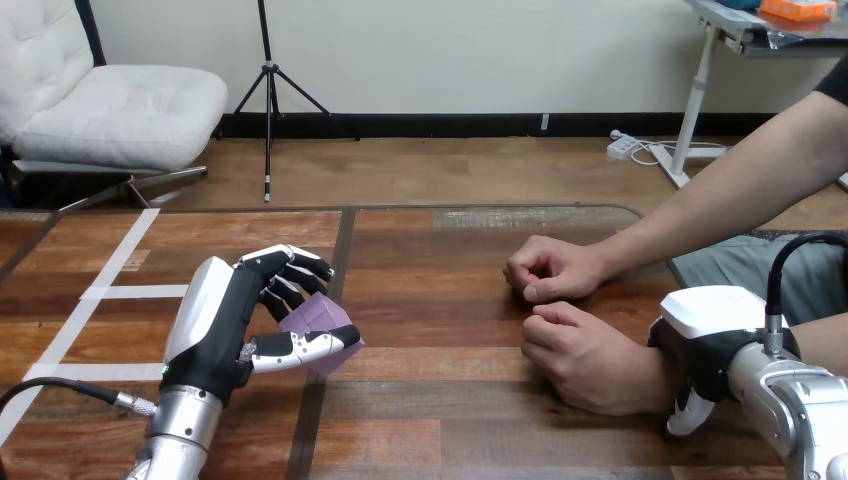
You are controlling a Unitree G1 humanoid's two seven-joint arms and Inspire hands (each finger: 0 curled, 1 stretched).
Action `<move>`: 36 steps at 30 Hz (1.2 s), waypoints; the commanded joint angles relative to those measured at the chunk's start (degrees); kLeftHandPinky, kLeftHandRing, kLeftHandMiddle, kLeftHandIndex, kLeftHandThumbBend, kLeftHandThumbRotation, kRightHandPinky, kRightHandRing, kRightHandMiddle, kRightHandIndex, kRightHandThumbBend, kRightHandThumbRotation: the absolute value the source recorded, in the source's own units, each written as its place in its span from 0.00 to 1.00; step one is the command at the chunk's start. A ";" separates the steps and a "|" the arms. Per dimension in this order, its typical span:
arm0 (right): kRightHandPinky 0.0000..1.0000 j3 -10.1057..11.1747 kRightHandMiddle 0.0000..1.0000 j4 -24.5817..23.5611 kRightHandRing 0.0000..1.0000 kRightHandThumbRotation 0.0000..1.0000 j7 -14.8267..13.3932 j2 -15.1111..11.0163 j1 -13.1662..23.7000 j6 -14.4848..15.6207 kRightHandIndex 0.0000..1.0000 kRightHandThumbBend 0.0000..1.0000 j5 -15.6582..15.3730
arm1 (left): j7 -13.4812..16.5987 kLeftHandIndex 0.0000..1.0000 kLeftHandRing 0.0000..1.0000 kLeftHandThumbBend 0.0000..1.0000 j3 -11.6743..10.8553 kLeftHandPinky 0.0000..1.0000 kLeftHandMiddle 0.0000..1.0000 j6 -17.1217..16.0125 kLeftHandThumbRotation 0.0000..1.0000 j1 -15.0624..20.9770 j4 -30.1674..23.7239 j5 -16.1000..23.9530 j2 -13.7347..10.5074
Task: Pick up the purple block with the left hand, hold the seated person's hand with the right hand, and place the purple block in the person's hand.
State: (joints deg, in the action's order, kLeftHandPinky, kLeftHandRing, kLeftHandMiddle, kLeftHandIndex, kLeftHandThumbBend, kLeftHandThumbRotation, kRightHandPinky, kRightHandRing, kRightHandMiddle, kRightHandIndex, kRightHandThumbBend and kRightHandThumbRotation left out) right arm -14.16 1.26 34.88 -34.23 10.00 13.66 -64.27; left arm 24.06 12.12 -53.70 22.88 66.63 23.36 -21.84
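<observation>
Nearest to me I count two robot hands, one on each side of the wooden table point(440, 410), whose glossy brown planks vary in tone. My right hand point(715, 322) sits at the lower right, its rounded white shell turned up over black parts. It is pressed against the wrist of the person's nearer hand point(585, 360), but I cannot tell whether it actually grips that wrist. On the left, my silver left forearm point(185, 425), a smooth metal cylinder, rises to my left hand point(215, 330), black with a white shell on its back. Its jointed black-and-white fingers point(290, 262) curl over the top of the one purple block point(320, 312), and the thumb closes in under its near face, so the block is clamped and held just above the table at left of centre. The block is a small matte cube with crisp edges. Further off on the right are the person's two hands, both loosely curled and resting on the table: the nearer one, and just behind it the person's farther hand point(555, 268), close beside it. Flat strips of white tape point(135, 291) cross the table's left part.
</observation>
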 commanded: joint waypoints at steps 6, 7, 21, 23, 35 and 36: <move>0.24 -1.20 0.47 1.91 0.34 0.00 -0.28 -1.02 2.13 0.56 0.69 0.74 0.49 | 0.78 0.57 0.46 0.64 -0.96 0.40 0.54 -1.24 0.12 2.26 -2.60 0.48 -1.15; 0.23 -1.13 0.47 1.90 0.34 0.00 -0.36 -1.06 2.10 0.48 0.69 0.74 0.70 | 0.77 0.57 0.46 0.64 -0.94 0.40 0.54 -1.25 0.12 2.27 -2.60 0.51 -1.17; 0.25 -0.59 0.47 1.20 0.36 0.00 -1.70 -1.40 1.51 0.23 0.64 0.73 1.75 | 0.56 0.57 0.46 0.64 -0.94 0.40 0.54 -0.86 0.13 2.28 -2.65 0.49 -1.21; 0.25 -0.59 0.47 1.11 0.36 0.00 -1.70 -1.38 1.49 0.43 0.64 0.70 1.84 | 0.42 0.57 0.46 0.64 -0.99 0.40 0.54 -0.85 0.13 2.27 -2.63 0.38 -1.20; 0.32 -0.29 0.52 0.82 0.43 0.00 -1.68 -1.37 1.37 1.06 0.64 0.73 2.38 | 0.41 0.57 0.46 0.64 -0.95 0.40 0.54 -0.53 0.13 2.25 -2.87 0.58 -1.25; 0.33 -0.12 0.52 0.63 0.44 0.00 -2.04 -1.34 1.20 1.00 0.64 0.73 2.54 | 0.41 0.57 0.46 0.64 -0.95 0.40 0.54 -0.64 0.13 2.26 -2.83 0.59 -1.27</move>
State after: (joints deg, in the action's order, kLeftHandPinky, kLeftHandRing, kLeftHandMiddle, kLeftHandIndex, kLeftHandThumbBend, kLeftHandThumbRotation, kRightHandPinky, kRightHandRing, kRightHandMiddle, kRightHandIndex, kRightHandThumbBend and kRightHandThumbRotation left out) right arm -14.90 1.83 33.50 -34.24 10.68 13.75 -62.83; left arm 24.05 12.12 -53.69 22.88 66.58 23.63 -21.92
